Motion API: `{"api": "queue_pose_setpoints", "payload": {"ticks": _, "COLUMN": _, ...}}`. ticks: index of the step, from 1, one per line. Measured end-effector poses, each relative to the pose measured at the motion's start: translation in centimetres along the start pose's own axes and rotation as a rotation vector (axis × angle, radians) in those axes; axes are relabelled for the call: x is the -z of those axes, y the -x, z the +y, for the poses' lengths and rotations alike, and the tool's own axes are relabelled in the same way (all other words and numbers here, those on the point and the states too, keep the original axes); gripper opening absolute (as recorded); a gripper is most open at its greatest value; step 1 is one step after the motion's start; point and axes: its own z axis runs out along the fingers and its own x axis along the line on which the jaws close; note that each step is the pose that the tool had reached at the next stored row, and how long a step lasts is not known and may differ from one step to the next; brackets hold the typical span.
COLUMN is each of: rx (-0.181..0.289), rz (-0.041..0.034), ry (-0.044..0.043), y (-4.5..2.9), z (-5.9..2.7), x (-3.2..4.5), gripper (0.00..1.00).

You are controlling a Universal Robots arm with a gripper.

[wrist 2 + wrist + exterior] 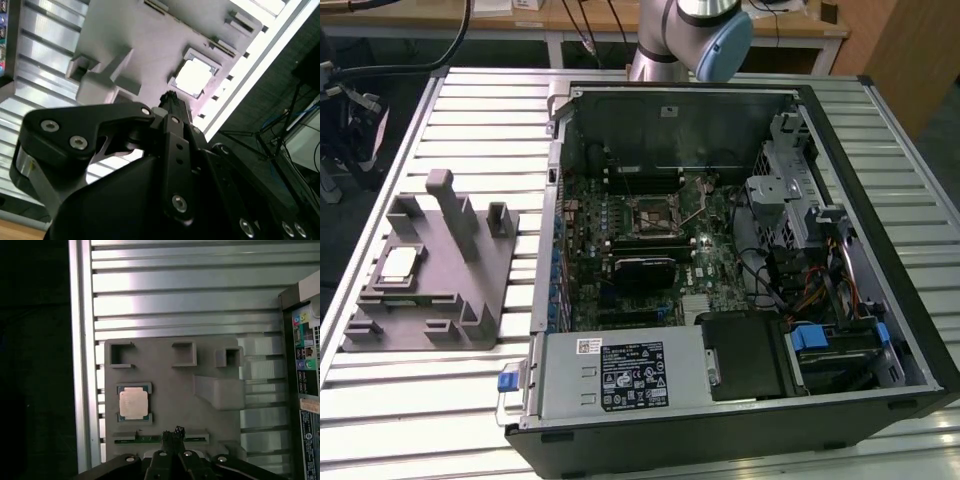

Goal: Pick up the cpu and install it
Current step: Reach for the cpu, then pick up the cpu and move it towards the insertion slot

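So the end effector (172, 432) is hanging over the grey plastic fixture block (170, 390), with its black fingers pinched narrow and nothing between them. The cpu (133, 403) isn't picked up. It lies flat in its little framed recess on the block, just ahead of the fingertips and a bit off to one side, close but clearly not touching. It's a small square chip with a pale silvery-beige metal top, a dull sheen and a thin green edge peeking out at the corners. In the second wrist view it glares almost white past the fingertip.

The block is matte grey and looks printed. It has three square open pockets along its far edge beyond the cpu, a chunky wedge-shaped lump, and some upright posts that show in the exterior view. A thin green strip (145, 438) sits in a slot right by the fingertips; can't tell what it is.

Everything rests on a table (175, 295) of ribbed, shiny aluminium slats. The open black computer case (880, 200) lies well away from the end effector, beside the block, with the green motherboard (620, 300) flat inside. The dark metal-framed socket (645, 215) has nothing in it.
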Motion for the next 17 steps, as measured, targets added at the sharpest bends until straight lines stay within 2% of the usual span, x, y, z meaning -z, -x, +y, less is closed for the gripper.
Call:
{"api": "queue_pose_setpoints", "payload": {"ticks": 8, "rx": 0.0, "rz": 0.0001, "ry": 0.0, "y": -0.3, "z": 0.72, "x": -1.33, "gripper": 0.11}}
{"api": "queue_pose_setpoints", "payload": {"ticks": 17, "rx": 0.0, "rz": 0.0003, "ry": -0.0002, "y": -0.31, "z": 0.72, "x": -1.36, "gripper": 0.11}}
